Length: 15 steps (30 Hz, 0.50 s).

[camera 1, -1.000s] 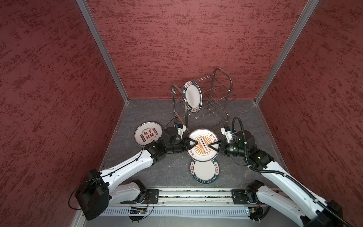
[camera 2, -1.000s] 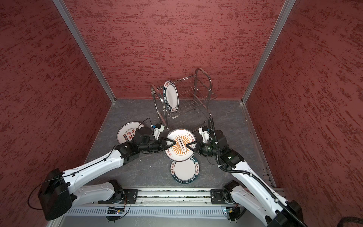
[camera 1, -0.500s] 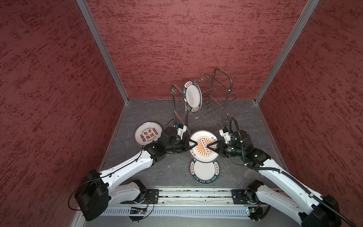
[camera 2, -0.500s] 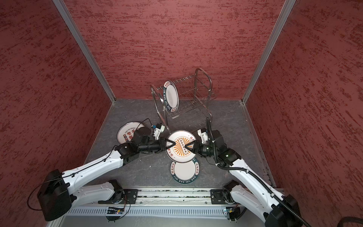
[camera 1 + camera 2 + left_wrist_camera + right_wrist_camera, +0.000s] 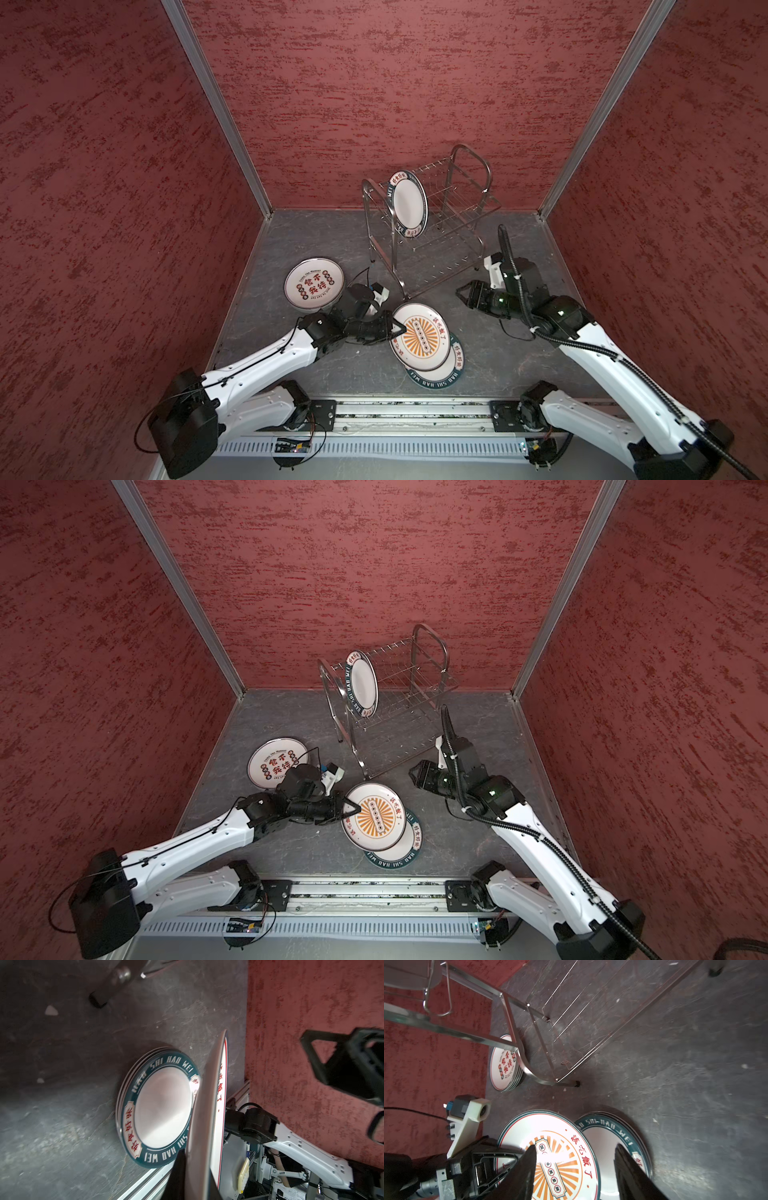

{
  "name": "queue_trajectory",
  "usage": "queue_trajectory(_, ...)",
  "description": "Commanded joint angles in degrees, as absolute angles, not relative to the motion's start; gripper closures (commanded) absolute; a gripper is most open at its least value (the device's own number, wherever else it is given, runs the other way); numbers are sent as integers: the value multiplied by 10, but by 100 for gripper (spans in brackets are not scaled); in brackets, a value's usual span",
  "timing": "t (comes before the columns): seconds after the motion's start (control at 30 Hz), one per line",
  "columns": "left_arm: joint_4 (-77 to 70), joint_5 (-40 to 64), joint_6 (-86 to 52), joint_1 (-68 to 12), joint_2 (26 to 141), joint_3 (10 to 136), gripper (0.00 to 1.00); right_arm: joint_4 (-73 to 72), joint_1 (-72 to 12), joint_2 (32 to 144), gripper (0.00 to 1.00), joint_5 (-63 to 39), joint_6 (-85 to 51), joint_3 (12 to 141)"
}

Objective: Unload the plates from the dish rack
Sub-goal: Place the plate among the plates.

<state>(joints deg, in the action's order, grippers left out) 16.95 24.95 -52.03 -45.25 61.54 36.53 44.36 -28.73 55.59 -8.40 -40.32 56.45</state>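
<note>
Pinching the sunburst plate (image 5: 422,338) by its rim, left gripper (image 5: 398,329) held it tilted over the teal stack (image 5: 440,376) by the worktop's (image 5: 316,232) front edge. Right gripper (image 5: 462,294) gaped empty, nearer the last plate (image 5: 409,203), upright in the rack (image 5: 469,162) toward the back.

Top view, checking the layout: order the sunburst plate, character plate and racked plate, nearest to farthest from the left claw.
1. sunburst plate, gripped by the left claw.
2. character plate, flat, robot's left side.
3. racked plate, upright, at the back.
</note>
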Motion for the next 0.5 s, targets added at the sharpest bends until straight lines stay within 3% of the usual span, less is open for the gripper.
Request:
queue_trajectory(0.0, 169, 239, -512, -465, 613, 372, 100, 518, -274, 563, 39, -22, -367, 583)
queue_trajectory(0.47, 143, 230, -514, -490, 686, 380, 100, 499, -262, 569, 38, -48, -362, 574)
